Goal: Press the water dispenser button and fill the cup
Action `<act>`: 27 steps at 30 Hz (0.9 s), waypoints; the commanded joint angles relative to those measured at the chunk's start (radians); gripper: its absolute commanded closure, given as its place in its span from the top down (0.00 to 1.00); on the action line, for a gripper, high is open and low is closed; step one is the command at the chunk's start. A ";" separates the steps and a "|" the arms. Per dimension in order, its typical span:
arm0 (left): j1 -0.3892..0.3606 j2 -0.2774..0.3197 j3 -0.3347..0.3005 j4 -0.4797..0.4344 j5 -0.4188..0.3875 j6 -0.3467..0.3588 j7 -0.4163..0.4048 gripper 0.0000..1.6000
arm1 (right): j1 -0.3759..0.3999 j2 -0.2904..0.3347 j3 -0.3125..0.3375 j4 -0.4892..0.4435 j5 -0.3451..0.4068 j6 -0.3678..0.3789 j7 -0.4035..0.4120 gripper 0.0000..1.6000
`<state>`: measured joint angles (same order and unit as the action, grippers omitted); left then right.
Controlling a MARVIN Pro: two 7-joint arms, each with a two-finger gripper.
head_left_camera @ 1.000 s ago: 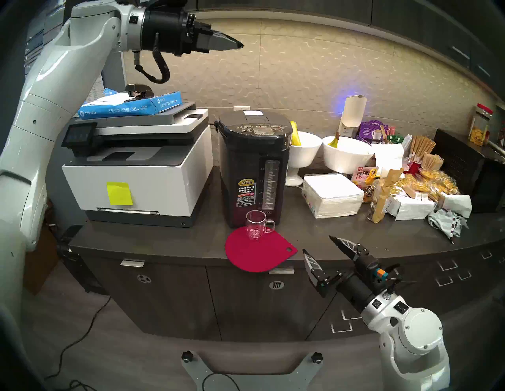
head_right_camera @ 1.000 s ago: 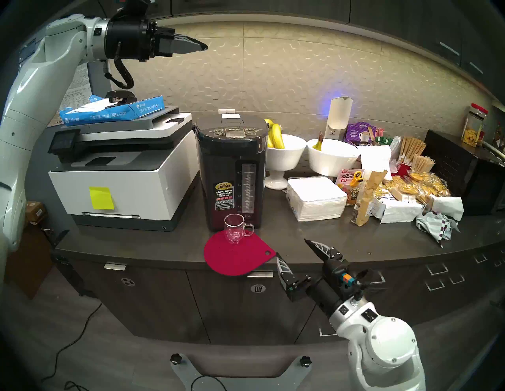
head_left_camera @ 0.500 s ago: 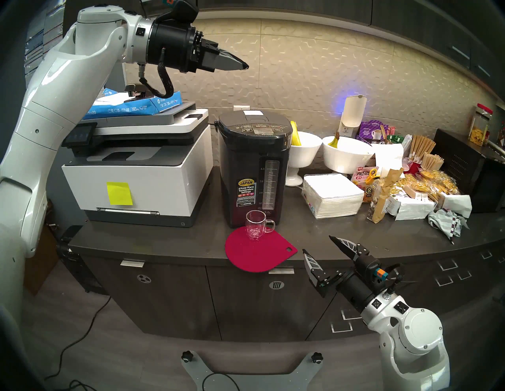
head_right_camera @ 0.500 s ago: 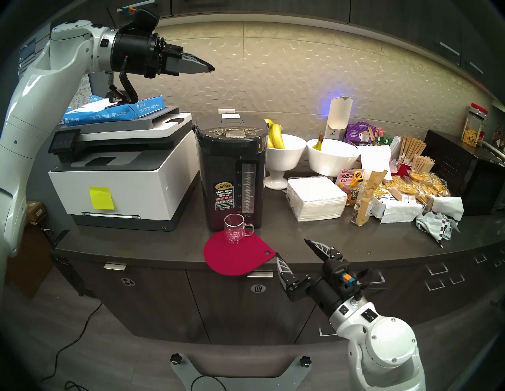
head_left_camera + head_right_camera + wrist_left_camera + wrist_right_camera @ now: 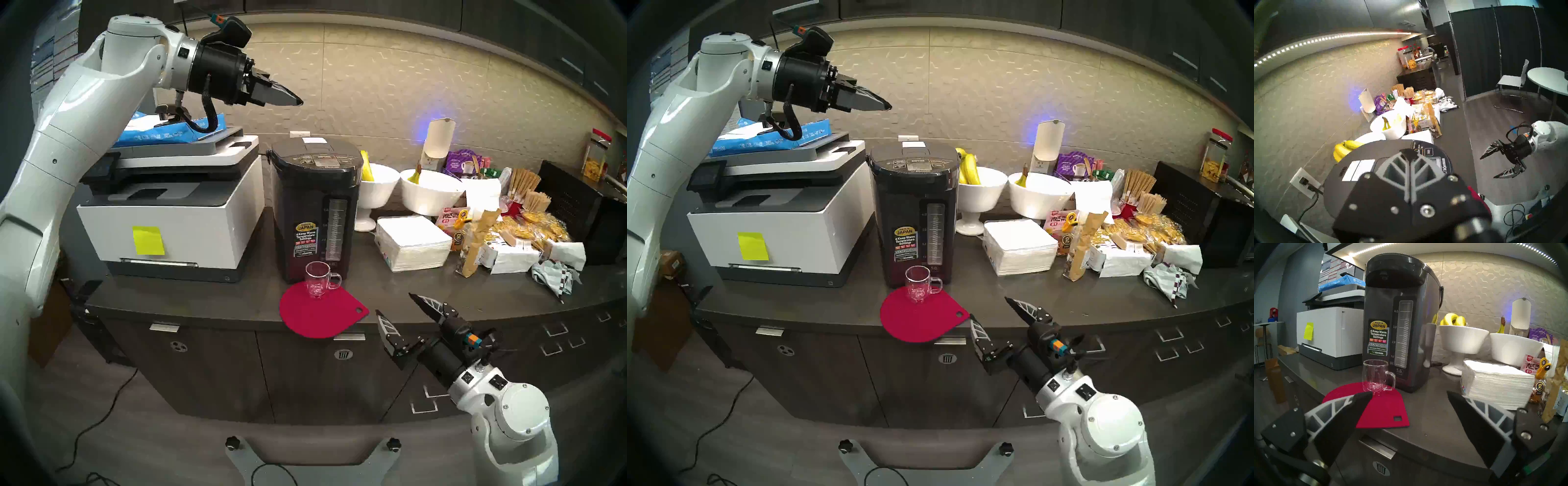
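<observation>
The black water dispenser (image 5: 315, 217) stands mid-counter beside the printer; its lid (image 5: 1335, 190) fills the lower left wrist view. The dark button (image 5: 917, 160) lettered DISPENSE sits in the grey panel on the lid's front. Below the spout, the empty clear glass cup (image 5: 317, 280) rests on a red mat (image 5: 319, 315), handle to the right. My left gripper (image 5: 298, 101) is shut and empty, hanging well above the lid and pointing right and slightly down. My right gripper (image 5: 393, 302) stands open at the counter's front edge, right of the mat, aimed at the cup (image 5: 1374, 377).
A white-and-grey printer (image 5: 169, 210) with a blue paper ream (image 5: 190, 130) on top stands left of the dispenser. To its right are two white bowls (image 5: 427, 193) with bananas, a napkin stack (image 5: 412, 242), snack packets (image 5: 515, 237) and a black box (image 5: 576, 210).
My left gripper has dropped lower toward the dispenser lid and tilted its tip downward, staying shut. The right arm, cup and dispenser have not moved.
</observation>
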<state>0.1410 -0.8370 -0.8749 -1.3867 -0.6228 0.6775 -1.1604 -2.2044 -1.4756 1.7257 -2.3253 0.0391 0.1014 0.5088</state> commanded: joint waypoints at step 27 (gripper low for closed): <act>-0.098 -0.070 0.153 0.193 -0.024 -0.111 -0.161 0.00 | 0.003 0.001 -0.002 -0.024 -0.002 -0.003 0.001 1.00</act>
<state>0.0980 -0.8840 -0.7283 -1.2146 -0.6486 0.5711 -1.2644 -2.2044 -1.4760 1.7258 -2.3253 0.0389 0.1014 0.5091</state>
